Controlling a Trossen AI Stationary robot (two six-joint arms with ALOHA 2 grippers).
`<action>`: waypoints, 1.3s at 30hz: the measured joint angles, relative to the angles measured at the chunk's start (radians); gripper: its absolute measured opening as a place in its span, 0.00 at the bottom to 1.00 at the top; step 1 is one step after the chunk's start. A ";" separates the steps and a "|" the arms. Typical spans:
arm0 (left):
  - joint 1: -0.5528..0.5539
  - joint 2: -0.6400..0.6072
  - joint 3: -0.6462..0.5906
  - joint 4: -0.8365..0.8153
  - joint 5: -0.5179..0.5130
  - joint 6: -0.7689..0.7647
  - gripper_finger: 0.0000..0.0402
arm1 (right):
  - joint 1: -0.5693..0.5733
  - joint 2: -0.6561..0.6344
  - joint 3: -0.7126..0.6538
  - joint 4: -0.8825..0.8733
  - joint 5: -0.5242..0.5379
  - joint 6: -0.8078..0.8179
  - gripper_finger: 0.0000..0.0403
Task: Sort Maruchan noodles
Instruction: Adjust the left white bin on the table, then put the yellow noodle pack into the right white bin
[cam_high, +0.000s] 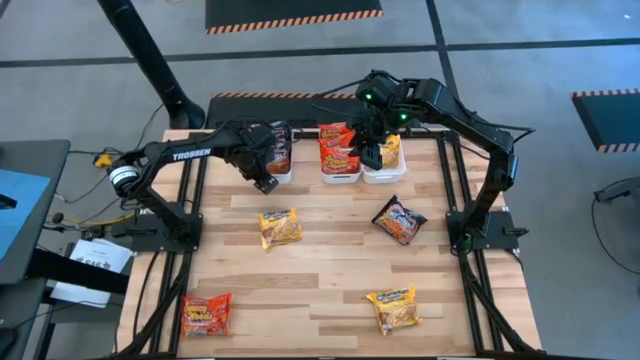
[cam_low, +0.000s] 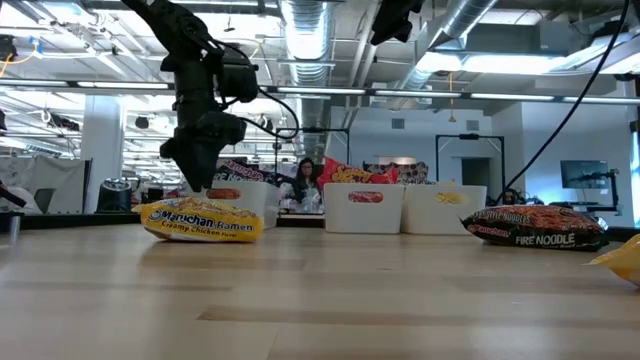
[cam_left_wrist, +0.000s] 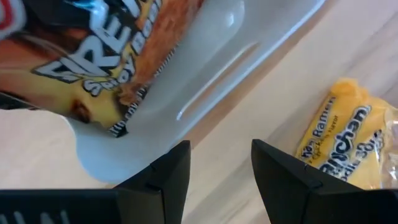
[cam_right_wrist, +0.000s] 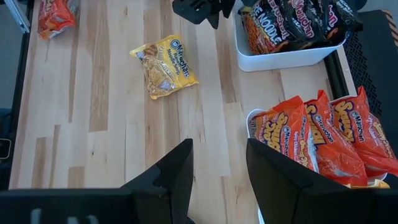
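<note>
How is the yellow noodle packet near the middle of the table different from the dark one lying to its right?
The yellow crinkly Maruchan packet is bright yellow; the dark brown-black plastic noodle packet has white print reading Fire Noodle. The yellow packet lies nearly square to the wooden table edges, while the dark packet sits turned like a diamond. Both lie flat, loose on the table, outside the white bins, with no gripper touching them.

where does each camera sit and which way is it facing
High view: overhead, straight down on the wooden table; both arms show.
Low view: table height, level toward three white plastic bins; left arm hangs in.
Left wrist view: over a bin corner; own left gripper open.
Right wrist view: above the bins; own right gripper open.
All four show the yellow crinkly Maruchan packet.
</note>
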 joint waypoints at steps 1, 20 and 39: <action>0.000 0.000 0.000 0.000 0.024 -0.001 0.41 | 0.000 0.000 0.000 -0.001 0.000 0.000 0.43; -0.133 -0.330 0.000 -0.005 0.137 -0.111 0.41 | 0.031 0.000 0.000 -0.170 0.000 0.113 0.43; -0.268 -0.544 0.000 -0.126 0.139 -0.127 0.41 | 0.361 0.000 0.000 -0.265 -0.008 0.498 0.55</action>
